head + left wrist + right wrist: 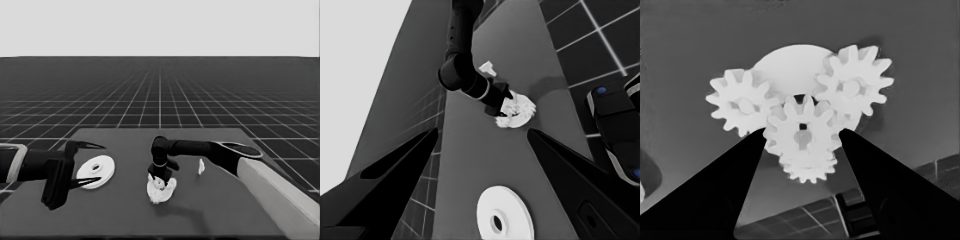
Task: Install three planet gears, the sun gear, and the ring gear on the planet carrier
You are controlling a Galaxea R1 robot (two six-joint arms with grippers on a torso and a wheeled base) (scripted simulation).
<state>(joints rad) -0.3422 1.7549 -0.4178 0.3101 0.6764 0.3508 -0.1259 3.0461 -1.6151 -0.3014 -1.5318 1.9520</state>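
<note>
1. R gripper at table centre, pinching centre gear over smaller disc.
2. L gripper spread, parked at left end around larger disc.
3. Risk: teeth misaligned w/ neighbours, gear jams or tilts.

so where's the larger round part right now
In the head view the larger round part lies flat at the table's left end, under the waiting left gripper, left of the right gripper working over the gears.

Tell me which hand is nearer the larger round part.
Left. The left hand waits at the table's left end, its fingers either side of the larger round part. The right hand is over the gears on the smaller round part.
</note>
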